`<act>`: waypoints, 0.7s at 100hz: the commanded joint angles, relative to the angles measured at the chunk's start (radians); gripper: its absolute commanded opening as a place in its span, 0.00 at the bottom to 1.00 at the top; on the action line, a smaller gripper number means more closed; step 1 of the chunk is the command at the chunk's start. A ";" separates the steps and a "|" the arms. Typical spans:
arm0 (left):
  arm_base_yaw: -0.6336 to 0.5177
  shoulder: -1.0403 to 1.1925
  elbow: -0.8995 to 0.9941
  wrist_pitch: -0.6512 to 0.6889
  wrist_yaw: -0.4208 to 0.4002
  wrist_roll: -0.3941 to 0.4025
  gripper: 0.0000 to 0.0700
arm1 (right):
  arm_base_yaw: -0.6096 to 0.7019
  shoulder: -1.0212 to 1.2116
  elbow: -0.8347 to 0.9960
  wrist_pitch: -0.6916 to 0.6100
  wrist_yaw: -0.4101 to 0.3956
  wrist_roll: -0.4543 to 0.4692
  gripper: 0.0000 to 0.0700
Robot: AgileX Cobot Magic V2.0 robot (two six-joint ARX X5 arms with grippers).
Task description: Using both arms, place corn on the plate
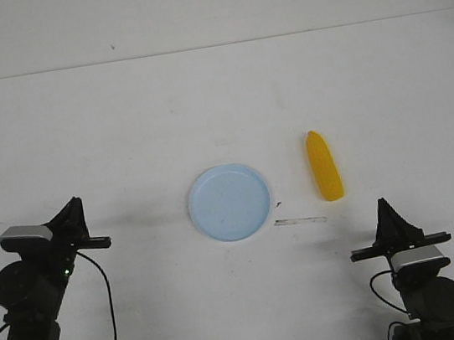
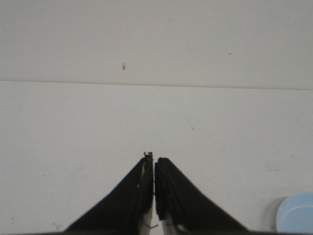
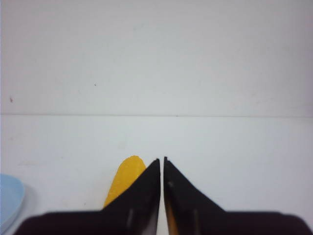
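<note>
Corn (image 1: pixel 325 176) flat — beside plate (image 1: pixel 229 203)

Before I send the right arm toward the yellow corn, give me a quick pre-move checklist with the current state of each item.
1. Bumpy yellow-orange toy corn cob lying free on the white table, untouched: ok.
2. Round pale-blue plastic plate bare, ready to receive: ok.
3. Corn and plate apart, with a gap between them: ok.
4. Right gripper open for a grasp: not ok, its jaws stand closed and empty.
5. Left gripper away from the plate: ok, it is shut and back near the table's edge.
6. Dark streak on the table near the corn, a mark or a loose item: cannot tell.
</note>
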 commanded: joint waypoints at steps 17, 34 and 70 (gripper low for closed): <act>0.042 -0.139 -0.059 -0.058 -0.001 0.070 0.01 | 0.001 0.001 -0.002 0.010 0.000 -0.005 0.02; 0.044 -0.258 -0.118 -0.080 -0.001 0.073 0.01 | 0.001 0.001 -0.002 0.010 0.000 -0.005 0.02; 0.044 -0.413 -0.132 -0.181 -0.019 0.073 0.00 | 0.001 0.001 -0.002 0.010 0.000 -0.005 0.02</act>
